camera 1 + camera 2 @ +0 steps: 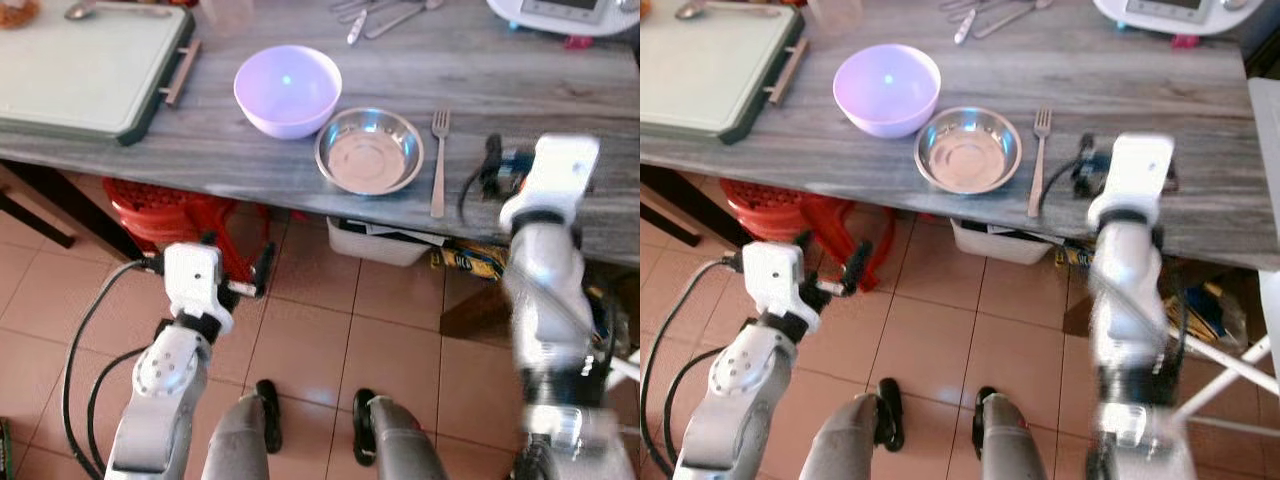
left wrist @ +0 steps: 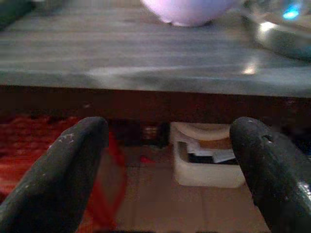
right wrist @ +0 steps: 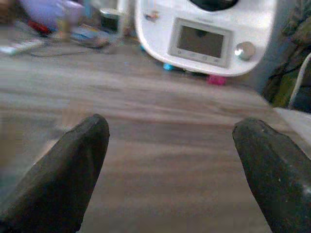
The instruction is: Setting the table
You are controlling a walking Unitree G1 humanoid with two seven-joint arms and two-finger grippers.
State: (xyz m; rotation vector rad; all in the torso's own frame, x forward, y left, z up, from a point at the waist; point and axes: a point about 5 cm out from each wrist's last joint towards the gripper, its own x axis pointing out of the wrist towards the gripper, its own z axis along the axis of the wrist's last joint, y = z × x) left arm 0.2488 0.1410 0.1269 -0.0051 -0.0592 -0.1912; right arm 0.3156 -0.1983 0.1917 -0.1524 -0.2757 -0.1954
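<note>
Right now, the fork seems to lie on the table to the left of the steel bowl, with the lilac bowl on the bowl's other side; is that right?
Not quite. The fork lies on the table to the right of the steel bowl, not the left, and the lilac bowl sits on the bowl's other side, to its left. The left eye view shows this.

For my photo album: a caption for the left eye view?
Robot faces a table holding lilac bowl, steel bowl and fork.
</note>
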